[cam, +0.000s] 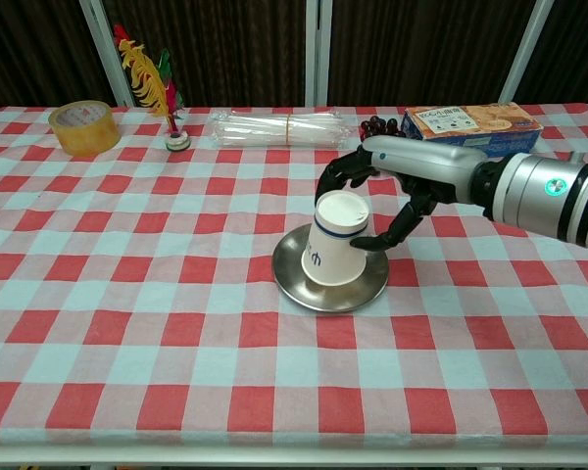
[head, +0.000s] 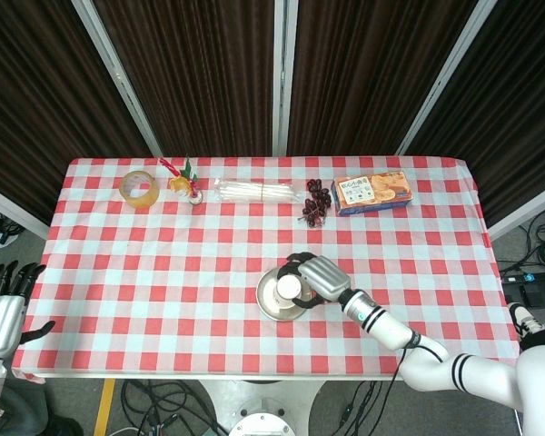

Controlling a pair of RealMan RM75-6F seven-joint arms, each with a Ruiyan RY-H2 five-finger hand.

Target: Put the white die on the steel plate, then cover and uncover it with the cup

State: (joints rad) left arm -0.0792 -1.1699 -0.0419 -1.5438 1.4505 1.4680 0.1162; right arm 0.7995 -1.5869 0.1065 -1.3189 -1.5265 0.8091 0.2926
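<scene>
While the right robot hand (cam: 387,191) grips it, the white cup (cam: 334,241) stands inverted on the steel plate (cam: 372,284) (seemingly slightly tilted), bench open around; left robot hand (head: 2,304) spread open

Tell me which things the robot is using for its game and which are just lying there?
Using: the paper cup, upside down on the steel plate, held by the right hand. The die is not visible now.

Just lying there: tape roll, feather toy, straw bundle, grapes, biscuit box.
</scene>
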